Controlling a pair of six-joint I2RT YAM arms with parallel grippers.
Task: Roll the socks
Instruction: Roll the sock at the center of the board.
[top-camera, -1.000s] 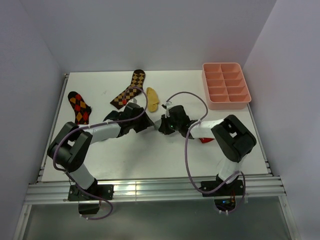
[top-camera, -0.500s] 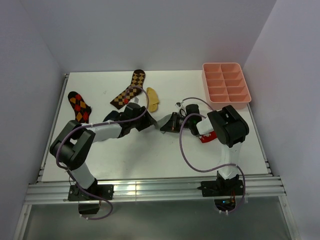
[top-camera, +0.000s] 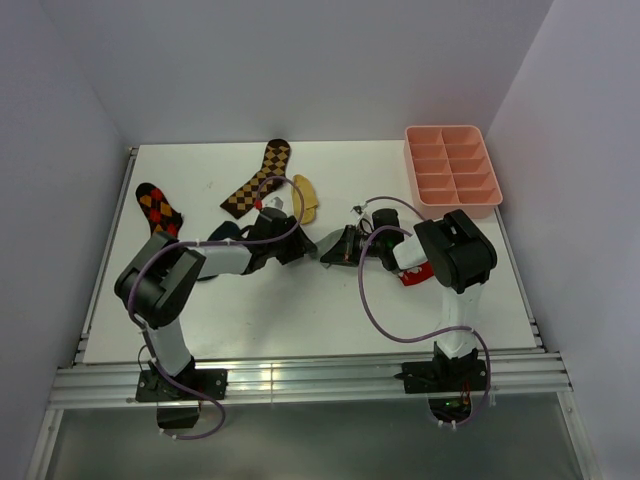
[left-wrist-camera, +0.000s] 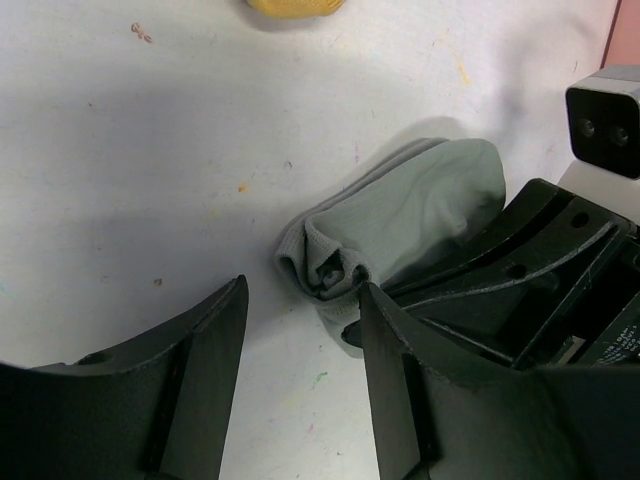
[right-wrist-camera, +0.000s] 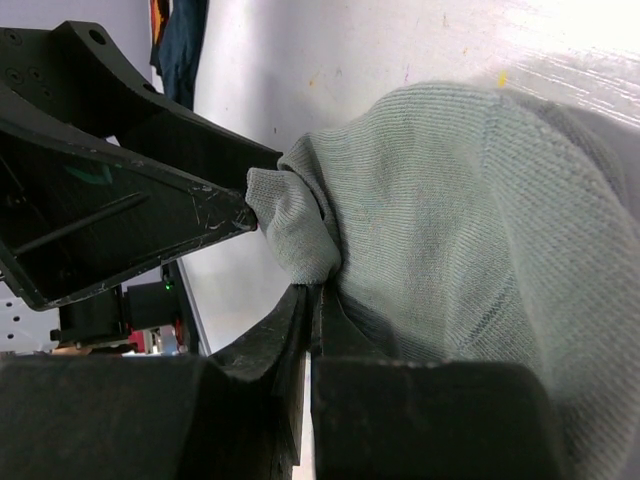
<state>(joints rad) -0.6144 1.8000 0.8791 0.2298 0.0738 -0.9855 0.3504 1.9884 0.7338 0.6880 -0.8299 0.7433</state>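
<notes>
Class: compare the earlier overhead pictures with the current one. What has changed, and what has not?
The right arm's elbow swung leftward, while the right gripper, shut on the grey sock, hardly shifted. The open left gripper slid right, up to that sock. Nothing was released. The yellow sock, checkered socks and pink tray stayed put.

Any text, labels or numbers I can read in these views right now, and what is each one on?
Legible text: none.
Too small and blurred to read: pale print on the right gripper body, at the lower right edge of the left wrist view.
No markings visible: grey sock, pink tray.
</notes>
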